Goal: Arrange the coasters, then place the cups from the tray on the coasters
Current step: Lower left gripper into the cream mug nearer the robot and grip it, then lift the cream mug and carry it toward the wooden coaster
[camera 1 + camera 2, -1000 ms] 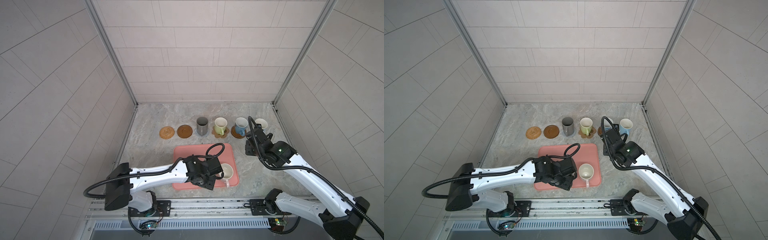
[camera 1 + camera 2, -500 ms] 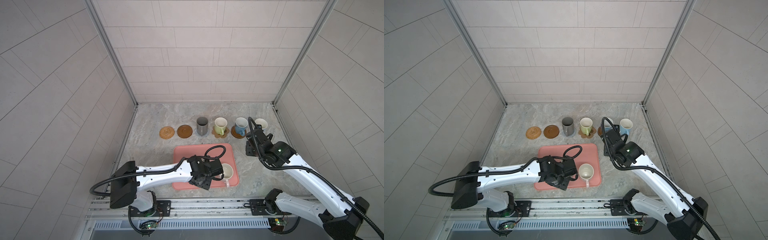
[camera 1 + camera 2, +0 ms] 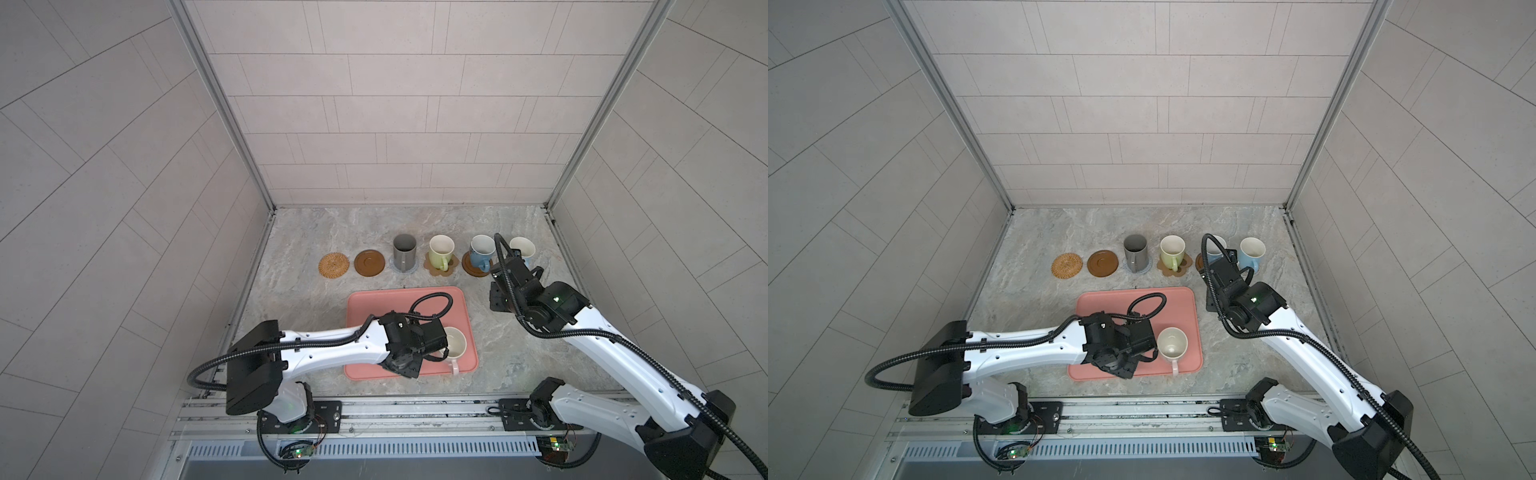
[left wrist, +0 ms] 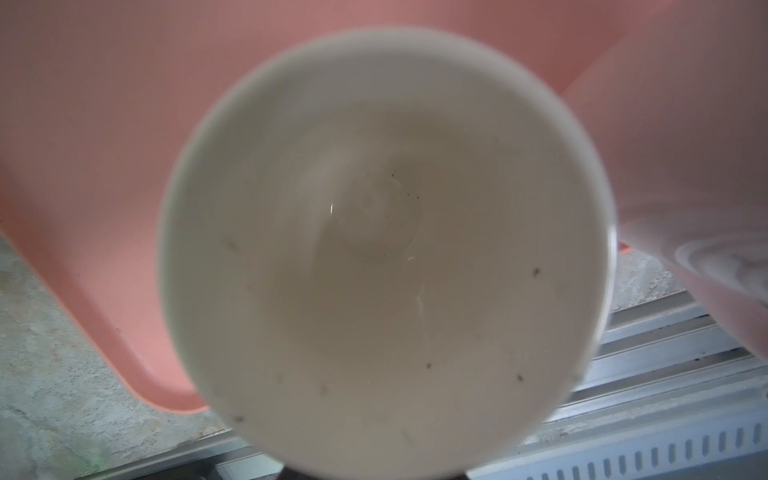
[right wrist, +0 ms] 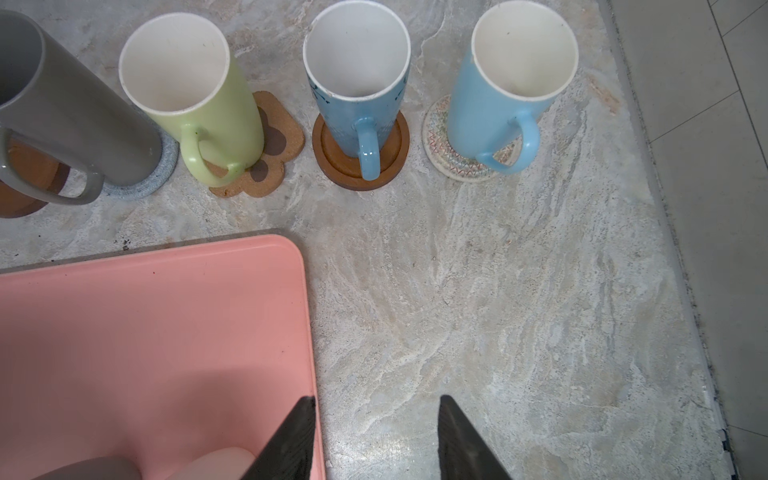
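In both top views the left tool [image 3: 441,353] sat at the left side of the pink-handled mug [image 3: 456,344], which stood upright on the salmon-pink tray [image 3: 374,303]. A rattan coaster [image 3: 333,264] and a wooden disc coaster [image 3: 369,262] lay bare on the counter [image 3: 316,232]. The left wrist view was filled by another mug's pale inside, so I could not tell whether the tool gripped it. In the right wrist view the right tool [image 5: 376,399] held its jaws apart with nothing between them over the tray's edge, facing the dark grey mug [image 5: 62,104], green mug [image 5: 216,108], blue mug [image 5: 361,120] and light blue mug [image 5: 490,108], each on a coaster.
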Action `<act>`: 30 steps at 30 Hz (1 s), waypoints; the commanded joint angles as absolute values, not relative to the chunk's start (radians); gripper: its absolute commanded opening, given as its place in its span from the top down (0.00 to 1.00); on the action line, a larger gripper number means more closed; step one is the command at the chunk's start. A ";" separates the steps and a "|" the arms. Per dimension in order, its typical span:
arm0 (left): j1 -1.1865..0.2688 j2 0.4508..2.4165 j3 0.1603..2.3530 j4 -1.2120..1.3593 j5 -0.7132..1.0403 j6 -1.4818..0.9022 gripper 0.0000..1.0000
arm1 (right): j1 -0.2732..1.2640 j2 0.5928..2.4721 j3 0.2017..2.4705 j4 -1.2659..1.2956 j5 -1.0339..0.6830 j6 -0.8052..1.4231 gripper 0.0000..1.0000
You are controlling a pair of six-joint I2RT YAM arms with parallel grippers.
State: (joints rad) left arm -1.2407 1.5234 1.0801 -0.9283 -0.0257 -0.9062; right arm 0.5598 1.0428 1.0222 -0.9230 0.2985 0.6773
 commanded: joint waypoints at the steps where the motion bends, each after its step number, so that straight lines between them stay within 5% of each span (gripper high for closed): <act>1: -1.231 1.530 1.068 -0.922 -0.041 -0.904 0.71 | 0.556 1.043 1.020 -0.928 0.311 0.675 0.50; 17: -1.218 1.515 1.042 -0.913 -0.124 -0.873 0.88 | 0.557 1.046 1.028 -0.940 0.314 0.695 0.50; 30: -1.131 1.420 1.060 -0.937 -0.234 -0.816 0.91 | 0.556 1.027 1.034 -0.966 0.323 0.718 0.50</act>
